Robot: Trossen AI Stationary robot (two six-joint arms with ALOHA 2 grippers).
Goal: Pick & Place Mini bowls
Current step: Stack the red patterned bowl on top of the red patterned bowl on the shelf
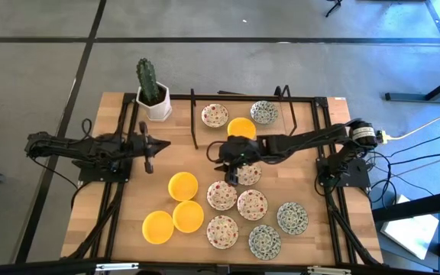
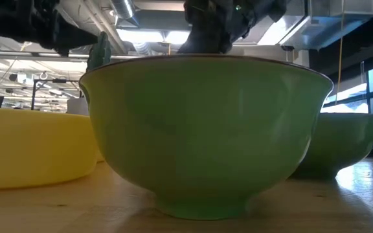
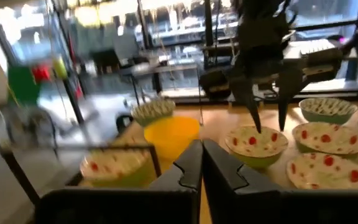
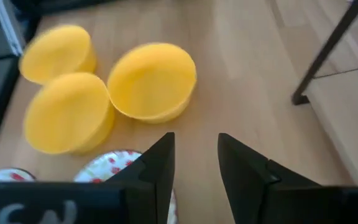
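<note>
In the high view the right gripper (image 1: 231,174) hangs at the middle of the frame with its tips over the left edge of a red-speckled bowl (image 1: 248,173), while the left gripper (image 1: 148,162) waits well off at centre-left, so the right arm is plainly the nearer one. The left wrist view shows the left gripper's own fingers (image 3: 188,171) pressed together at the bottom and, farther off at upper right, the right gripper (image 3: 266,121) with its fingers spread, held well above the speckled bowls (image 3: 257,142). In the right wrist view the dark fingers (image 4: 157,165) stand apart and empty, a red-speckled bowl rim (image 4: 107,163) peeps out just beside them at lower left, and three yellow bowls (image 4: 151,81) lie beyond toward the upper left; the low view shows a bowl wall (image 2: 203,129) filling the middle of the frame.
</note>
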